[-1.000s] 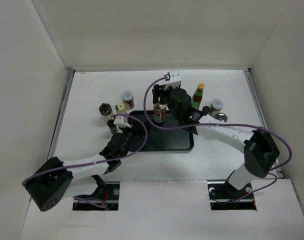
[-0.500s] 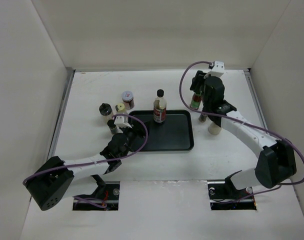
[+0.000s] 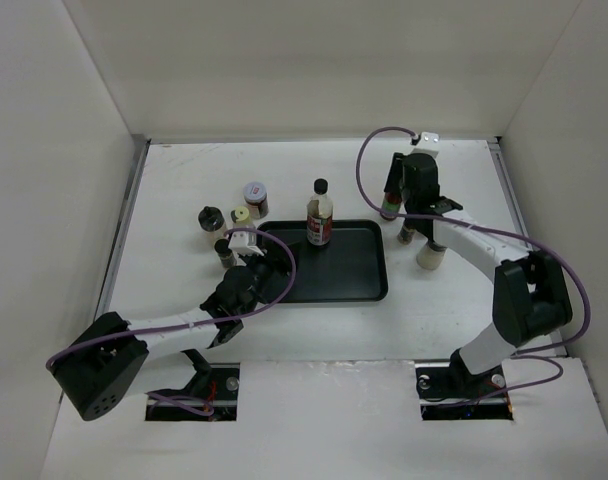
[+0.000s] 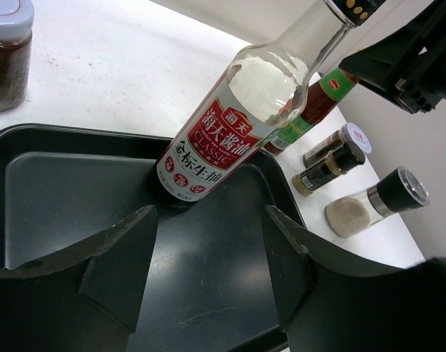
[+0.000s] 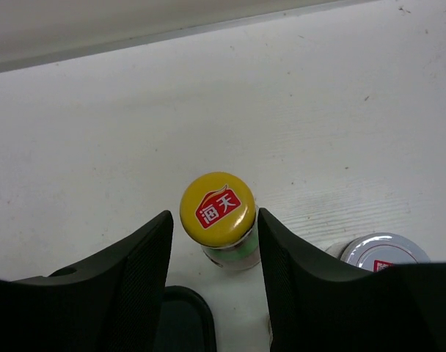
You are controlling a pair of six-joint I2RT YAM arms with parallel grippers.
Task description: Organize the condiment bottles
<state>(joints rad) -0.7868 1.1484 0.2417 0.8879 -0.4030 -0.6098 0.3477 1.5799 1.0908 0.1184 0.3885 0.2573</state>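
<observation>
R arm (image 3: 474,245) has swung from flat black tray (image 4: 61,183) to rear-right of table (image 3: 314,330), R end effector (image 5: 214,220) spread astride yellow-capped green-necked bottle (image 5: 217,207); L end effector (image 4: 208,216) spread, empty; only tall black-capped sauce bottle (image 4: 230,132) trayed, rest pending.

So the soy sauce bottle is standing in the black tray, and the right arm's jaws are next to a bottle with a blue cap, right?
Almost. That bottle's cap is yellow, not blue, with a red logo. The right wrist view shows it between the open jaws. The soy sauce bottle does stand in the black tray.
</observation>
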